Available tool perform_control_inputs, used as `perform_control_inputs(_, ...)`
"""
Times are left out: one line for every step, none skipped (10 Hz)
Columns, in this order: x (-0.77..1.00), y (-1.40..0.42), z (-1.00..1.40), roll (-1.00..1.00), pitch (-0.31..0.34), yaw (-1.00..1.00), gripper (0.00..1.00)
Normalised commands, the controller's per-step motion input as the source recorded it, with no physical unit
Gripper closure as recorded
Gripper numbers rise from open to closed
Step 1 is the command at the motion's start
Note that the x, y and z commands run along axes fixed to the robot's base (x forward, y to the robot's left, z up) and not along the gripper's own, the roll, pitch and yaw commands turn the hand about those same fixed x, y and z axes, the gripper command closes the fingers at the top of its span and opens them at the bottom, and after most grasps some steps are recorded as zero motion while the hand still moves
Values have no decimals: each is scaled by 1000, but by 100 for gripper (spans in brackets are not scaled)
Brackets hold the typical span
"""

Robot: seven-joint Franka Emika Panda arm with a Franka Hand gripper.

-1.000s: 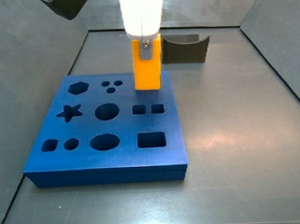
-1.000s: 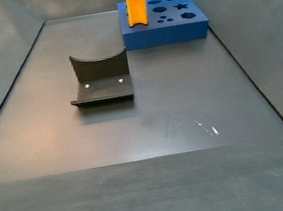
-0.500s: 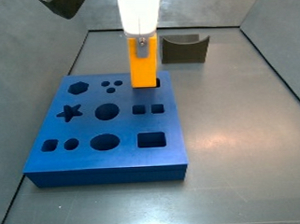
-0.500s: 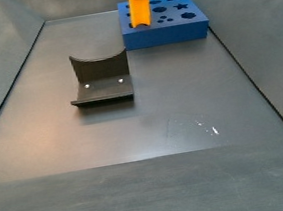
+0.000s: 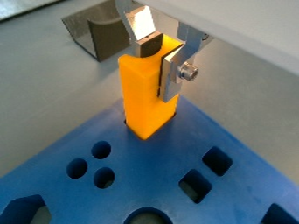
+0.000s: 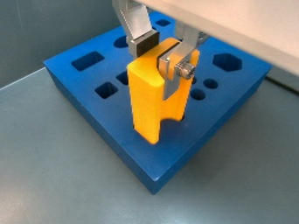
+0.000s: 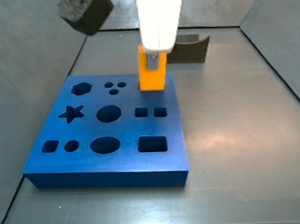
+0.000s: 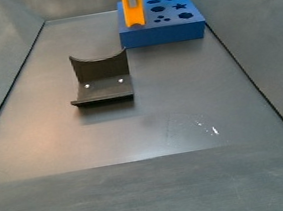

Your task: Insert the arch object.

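In a side view, nearest lies one dark olive-grey block (image 8: pixel 100 80) with a scooped top, alone on the grey floor (image 8: pixel 175 122). Far beyond it sits one blue board (image 8: pixel 163 21), with the single arch object (image 8: pixel 133 12) standing at its left end.

The board (image 7: pixel 106 130) carries many cut-outs: a star, a hexagon, round holes large and small, and square or rectangular ones. At its far edge, right of the middle, the arch object (image 7: pixel 154 68) stands upright.

That piece is one bright orange-yellow block, smooth and plain, elongated and held on end. In both wrist views the arch object (image 5: pixel 149 94) (image 6: pixel 155 98) has its lower end at the board's top face near the edge; whether it has entered a hole cannot be told. One gripper (image 5: pixel 159 55) (image 6: pixel 163 53) clamps its upper part, silver fingers (image 5: pixel 176 70) pressed against opposite faces. The white gripper body (image 7: pixel 159 25) hangs straight above it.

Compared with half a second ago, the arch object sits a little further right and far along the board's edge, and the gripper has shifted with it.
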Motion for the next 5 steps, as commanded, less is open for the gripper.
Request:
perform_control_inputs(34, -63, -454, 0, -70, 0, 100)
perform_control_inputs(0, -31, -451, 54, -51, 0, 100)
perform_control_inputs(0, -54, -463, 190, -69, 0, 100)
perform_control_inputs(-254, -120, -451, 270, -207, 0, 100)
perform_control_inputs(-114, 0, -269, 0, -330, 0, 100)
